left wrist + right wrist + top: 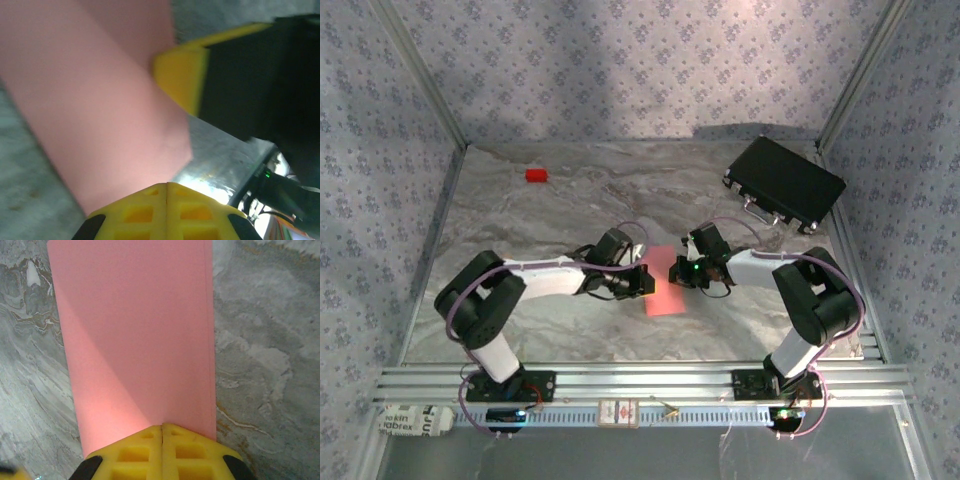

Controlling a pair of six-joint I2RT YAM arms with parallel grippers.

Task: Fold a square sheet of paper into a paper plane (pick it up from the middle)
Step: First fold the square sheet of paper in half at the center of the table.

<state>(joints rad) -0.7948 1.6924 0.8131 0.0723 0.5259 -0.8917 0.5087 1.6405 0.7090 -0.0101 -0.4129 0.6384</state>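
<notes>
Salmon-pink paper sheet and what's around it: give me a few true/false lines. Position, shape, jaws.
1. The salmon-pink paper sheet lies on the marbled grey table, between the two arms. True.
2. Both sets of jaws are wide open. False: the left jaws and the right jaws are both shut, with their tips at the paper.
3. The small bright red block sits on the paper. False: it lies far back on the left of the table, well apart from the paper.
4. The black rectangular case lies at the far right of the table. True.
5. The paper is a pointed dart. False: the right wrist view shows a straight-sided rectangle.
</notes>
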